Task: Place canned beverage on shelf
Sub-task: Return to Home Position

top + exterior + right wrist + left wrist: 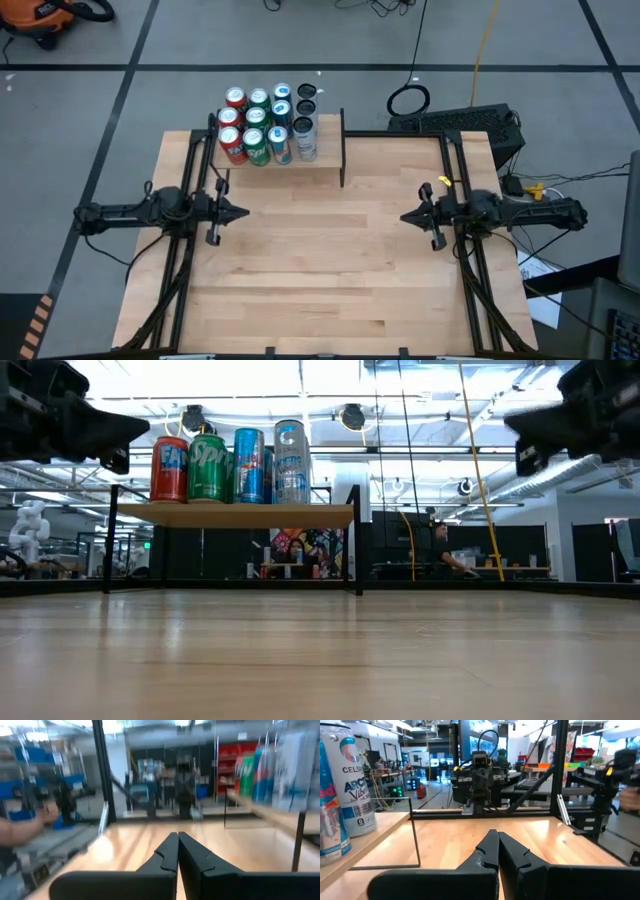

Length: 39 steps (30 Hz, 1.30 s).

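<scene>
Status check: cans (268, 125) all bunched on shelf (328, 152), upper middle of overhead frame, standing upright in tidy rows. Every can I can spot is up there. My left claw (240, 212) hangs over desk (320, 270) mid-left, fingers pressed together, holding nothing. Right claw (407, 216) mid-right, same deal, pinched closed and empty. Stocking part looks done to me, only parking arms left, I reckon.

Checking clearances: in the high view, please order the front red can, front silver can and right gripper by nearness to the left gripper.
1. Front red can, leftmost on the shelf.
2. Front silver can, rightmost in front.
3. Right gripper, far right.
</scene>
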Each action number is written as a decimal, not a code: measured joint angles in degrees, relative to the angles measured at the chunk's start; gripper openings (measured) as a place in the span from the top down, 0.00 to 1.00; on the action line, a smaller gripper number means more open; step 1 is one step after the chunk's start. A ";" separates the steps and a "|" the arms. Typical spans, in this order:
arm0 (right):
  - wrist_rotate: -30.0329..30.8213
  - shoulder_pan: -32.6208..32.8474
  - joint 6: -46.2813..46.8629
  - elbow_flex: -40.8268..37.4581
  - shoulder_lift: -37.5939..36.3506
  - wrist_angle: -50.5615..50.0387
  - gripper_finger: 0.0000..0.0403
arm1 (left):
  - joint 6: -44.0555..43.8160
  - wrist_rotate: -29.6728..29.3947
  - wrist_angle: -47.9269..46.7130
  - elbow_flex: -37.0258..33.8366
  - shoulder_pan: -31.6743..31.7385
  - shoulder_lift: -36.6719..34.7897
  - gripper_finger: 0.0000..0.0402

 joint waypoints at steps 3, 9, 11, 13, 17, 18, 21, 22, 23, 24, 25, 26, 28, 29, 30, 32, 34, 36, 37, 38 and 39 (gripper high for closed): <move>0.02 0.00 0.32 -0.74 -0.16 1.14 1.00 | -1.00 0.23 0.26 -0.02 0.14 0.00 1.00; 0.04 0.00 1.20 -0.85 -0.14 1.39 1.00 | -0.85 0.27 -0.38 -0.04 0.11 0.28 1.00; 0.01 0.00 2.81 -0.86 -0.05 0.07 1.00 | -0.67 0.25 -1.66 -0.04 0.11 0.26 1.00; -0.04 0.00 5.22 -0.88 -0.09 -1.34 1.00 | -0.95 0.00 -3.42 -0.04 0.11 0.31 1.00; -0.02 0.00 8.35 -0.92 -0.04 -5.50 1.00 | -1.05 -0.73 -3.22 -0.07 0.11 0.33 1.00; 0.00 0.00 8.40 -0.93 -0.05 -5.94 1.00 | -1.07 -0.73 -3.21 -0.07 0.11 0.31 1.00; 0.04 0.00 8.14 -0.99 -0.03 -6.96 1.00 | -1.07 -0.77 -3.18 -0.07 0.11 0.31 1.00; 0.04 0.00 7.79 -0.99 -0.05 -6.88 1.00 | -1.04 -0.77 -3.20 -0.07 0.11 0.31 1.00; 0.04 0.00 7.73 -0.99 -0.07 -6.79 1.00 | -1.04 -0.77 -3.20 -0.07 0.11 0.31 1.00; 0.04 0.00 7.73 -1.00 -0.07 -6.83 1.00 | -1.05 -0.78 -3.20 -0.09 0.11 0.31 1.00; 0.04 0.00 7.76 -1.01 -0.05 -6.86 1.00 | -1.05 -0.80 -3.20 -0.09 0.11 0.31 1.00; 0.05 0.00 7.76 -1.02 -0.05 -6.85 1.00 | -1.04 -0.80 -3.20 -0.09 0.11 0.31 1.00; 0.07 0.01 7.76 -1.03 -0.06 -6.85 1.00 | -1.06 -0.82 -3.20 -0.09 0.11 0.31 1.00; 0.07 0.00 7.76 -1.03 -0.05 -6.83 1.00 | -1.06 -0.82 -3.20 -0.09 0.11 0.31 1.00; 0.07 0.01 7.76 -1.03 -0.05 -6.84 1.00 | -1.04 -0.84 -3.20 -0.09 0.11 0.31 1.00; 0.07 0.01 7.76 -1.03 -0.05 -6.84 1.00 | -1.05 -0.86 -3.20 -0.09 0.11 0.31 1.00; 0.07 0.01 7.76 -1.05 -0.05 -6.83 1.00 | -1.04 -0.88 -3.20 -0.09 0.09 0.31 1.00; 0.07 0.02 7.76 -1.08 -0.05 -6.83 1.00 | -1.04 -0.88 -3.20 -0.11 0.09 0.31 1.00; 0.07 0.02 7.76 -1.08 -0.05 -6.83 1.00 | -1.05 -0.88 -3.20 -0.11 0.09 0.31 1.00; 0.07 0.02 7.76 -1.08 -0.05 -6.83 1.00 | -1.04 -0.91 -3.20 -0.11 0.09 0.31 1.00; 0.09 0.02 7.76 -1.08 -0.05 -6.83 1.00 | -1.04 -0.90 -3.20 -0.11 0.09 0.33 1.00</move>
